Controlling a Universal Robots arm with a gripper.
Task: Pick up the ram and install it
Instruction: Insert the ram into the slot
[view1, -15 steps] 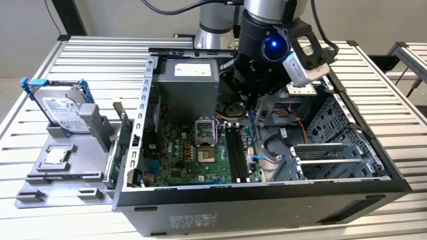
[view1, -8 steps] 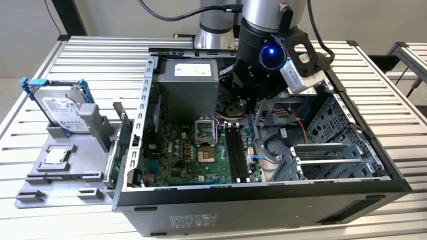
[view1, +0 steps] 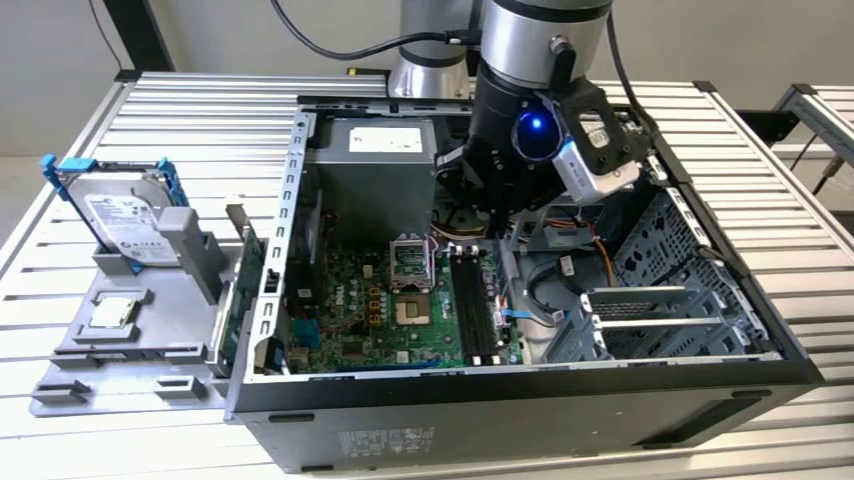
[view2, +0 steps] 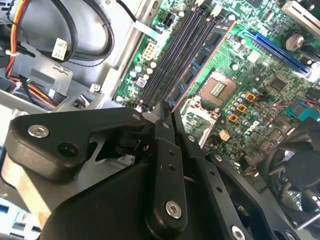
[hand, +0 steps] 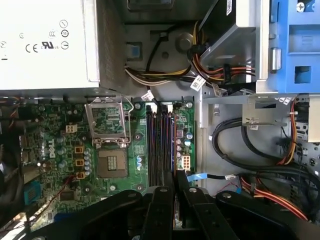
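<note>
We see the claw pinched narrow on the ram, edge-down still well above the memory slots below, not yet aligned for seating.

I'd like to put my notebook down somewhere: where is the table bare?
The slatted table is bare behind the hard drive, at the exterior view's left, and beside the computer case at its right. Inside the case it is crowded with cables and the gripper.

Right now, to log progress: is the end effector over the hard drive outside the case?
No; the exterior view shows the end effector inside the case over the motherboard, away from the hard drive.
</note>
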